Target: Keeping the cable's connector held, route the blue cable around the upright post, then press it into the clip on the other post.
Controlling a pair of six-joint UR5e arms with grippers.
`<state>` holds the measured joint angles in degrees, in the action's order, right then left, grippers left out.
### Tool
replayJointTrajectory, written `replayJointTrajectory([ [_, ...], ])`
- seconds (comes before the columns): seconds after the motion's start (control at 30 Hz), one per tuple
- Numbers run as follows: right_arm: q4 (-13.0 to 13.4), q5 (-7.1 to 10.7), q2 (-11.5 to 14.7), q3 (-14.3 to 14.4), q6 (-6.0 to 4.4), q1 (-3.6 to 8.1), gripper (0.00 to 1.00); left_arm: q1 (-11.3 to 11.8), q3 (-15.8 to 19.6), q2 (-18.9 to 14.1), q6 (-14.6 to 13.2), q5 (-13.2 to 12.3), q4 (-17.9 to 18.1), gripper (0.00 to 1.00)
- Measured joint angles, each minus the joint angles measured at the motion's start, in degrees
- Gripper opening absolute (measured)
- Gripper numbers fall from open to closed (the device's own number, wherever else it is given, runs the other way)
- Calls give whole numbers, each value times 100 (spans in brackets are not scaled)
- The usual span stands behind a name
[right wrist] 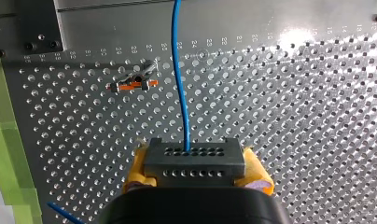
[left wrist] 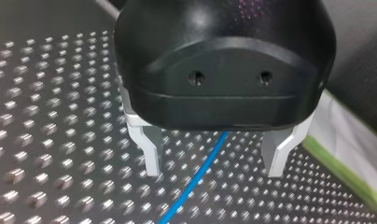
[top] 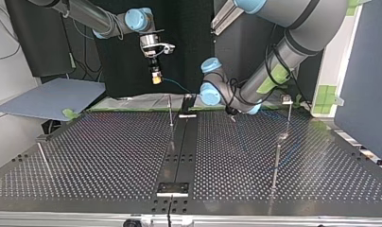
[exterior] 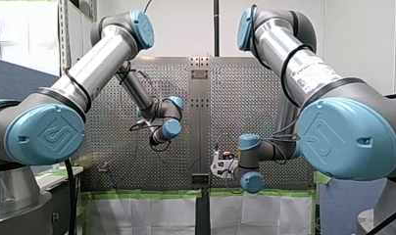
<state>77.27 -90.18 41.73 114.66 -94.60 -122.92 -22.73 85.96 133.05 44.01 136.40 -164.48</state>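
In the right wrist view my right gripper [right wrist: 198, 176] is shut with its yellow pads on the grey connector block [right wrist: 193, 161]. The blue cable [right wrist: 179, 84] runs straight out of the block over the perforated table. In the top view this gripper [top: 156, 78] hangs high above the table's far edge. In the left wrist view my left gripper [left wrist: 213, 172] stands open just above the plate. The blue cable [left wrist: 200, 175] passes between its metal fingers [left wrist: 151, 156] without touching them. A clip with orange parts [right wrist: 133, 85] sits ahead of the connector.
Thin upright posts stand on the table: one near the middle [top: 170, 111], two at the top view's right [top: 289, 116] [top: 276, 161] and a short one at its left [top: 42, 153]. Green tape [left wrist: 350, 163] lines the table's edge beside my left gripper.
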Motion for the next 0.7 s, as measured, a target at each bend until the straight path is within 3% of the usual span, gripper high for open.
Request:
replayJointTrajectory([
  [0.33,0,0,3,0,2,0,0,-9,0,193,150,55,-146,100],
  [0.7,-16,0,3,1,-6,6,0,-185,-1,578,625,-135,-341,100],
])
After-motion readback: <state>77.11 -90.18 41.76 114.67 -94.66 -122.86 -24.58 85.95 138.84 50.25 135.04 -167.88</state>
